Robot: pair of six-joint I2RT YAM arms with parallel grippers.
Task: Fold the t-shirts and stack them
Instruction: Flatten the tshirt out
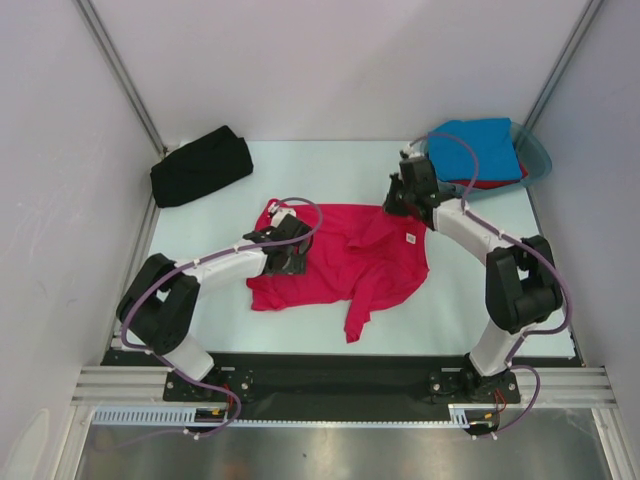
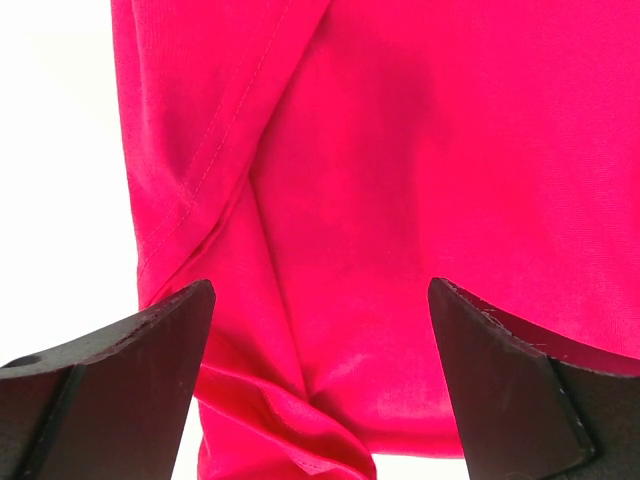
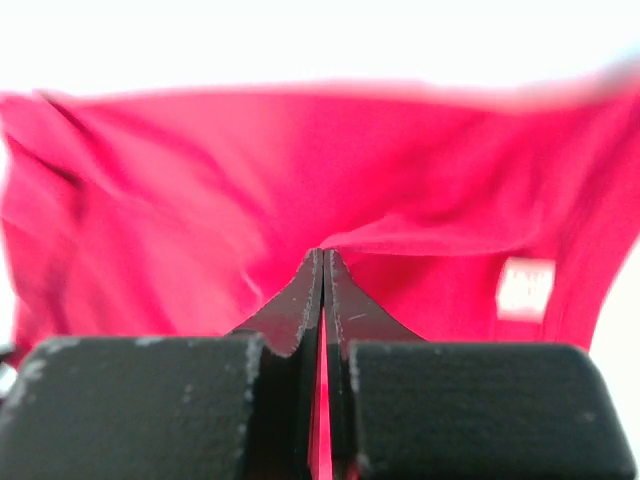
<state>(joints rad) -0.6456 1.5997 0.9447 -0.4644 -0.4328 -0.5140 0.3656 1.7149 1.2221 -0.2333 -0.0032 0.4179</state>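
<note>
My right gripper (image 3: 323, 262) is clamped shut on the crimson-pink t-shirt (image 1: 350, 262) at its far right edge, presumably for folding. The left gripper (image 2: 320, 300) hovers wide open over the shirt's left side.

crimson-pink shirt (image 1: 360, 255), black shirt (image 1: 200, 167), apparently teal tub (image 1: 541, 152)

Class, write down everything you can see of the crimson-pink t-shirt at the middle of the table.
The crimson-pink t-shirt is soft, stitched cloth, lying crumpled and partly folded on the table, small white label showing. The right gripper is shut on its far edge; the open left gripper stands over its left edge.
</note>
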